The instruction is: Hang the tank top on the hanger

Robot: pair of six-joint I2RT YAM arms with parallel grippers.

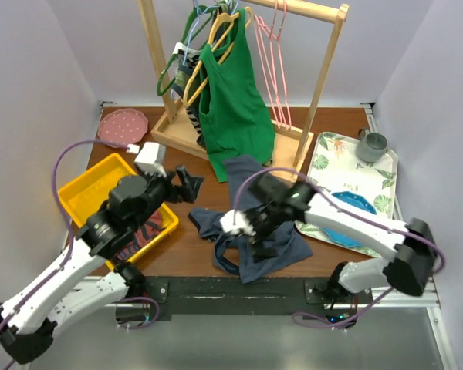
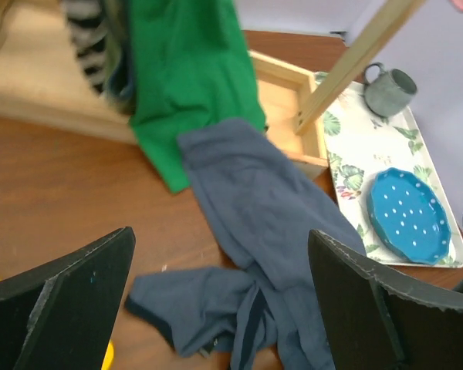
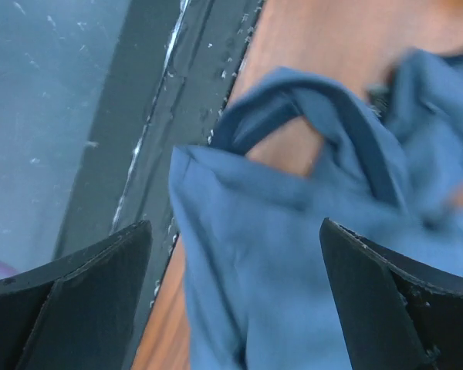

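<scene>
**A:** Top view. Tank top (image 1: 256, 235) lies crumpled on the tabletop (image 1: 187, 245) near its front edge. The hanger (image 1: 276, 69) hangs on the rack (image 1: 329, 62), well apart. Hazard?

**B:** Left pincer (image 1: 187, 185) and right pincer (image 1: 243, 226) both gape, holding nothing. A bunched grab may trap two layers.

**A:** Left wrist view?

**B:** Green top (image 2: 185, 77) hangs just beside the cloth's far end and could snag.

**A:** Right wrist view?

**B:** Strap loop lies at the tabletop's edge; a nudge may slide it off.
</scene>
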